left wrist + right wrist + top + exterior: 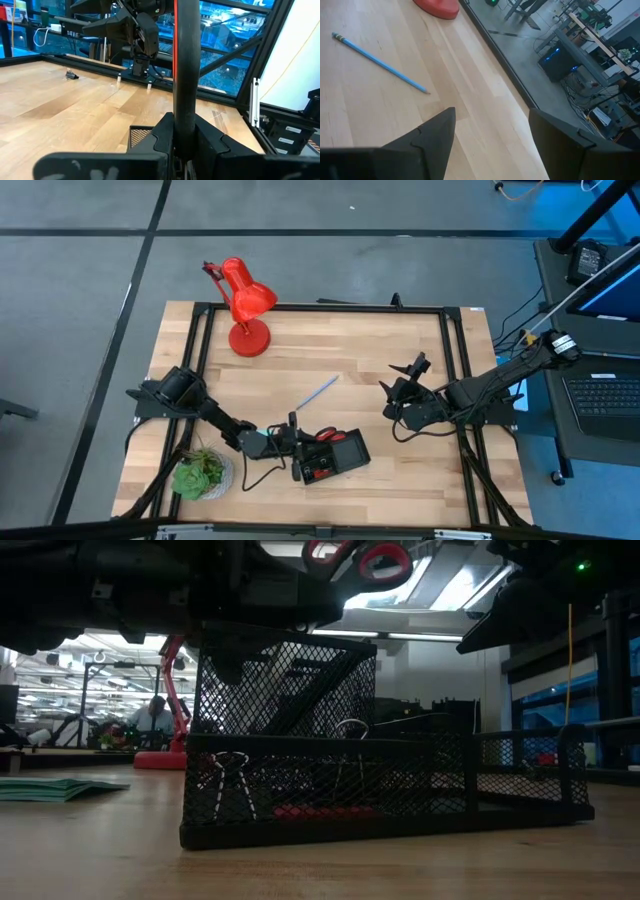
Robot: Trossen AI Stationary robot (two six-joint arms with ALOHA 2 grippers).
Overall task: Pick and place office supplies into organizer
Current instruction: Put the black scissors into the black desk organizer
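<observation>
at lower centre of the high view the left gripper clamps red-handled scissors above the black mesh organizer, while the right gripper waits mid-right, jaws wide.

From above we see the table evenly and softly lit, with only faint shadows under the red lamp and no glare on the wood. At table height we look into bright ceiling panels and far windows, so the mesh organizer and the arms above it read as dark, backlit silhouettes, while the far room is hazy. In the wrist views the near fingers are dark and out of focus, the blue pencil is crisp, and blue window light glows behind.
</observation>
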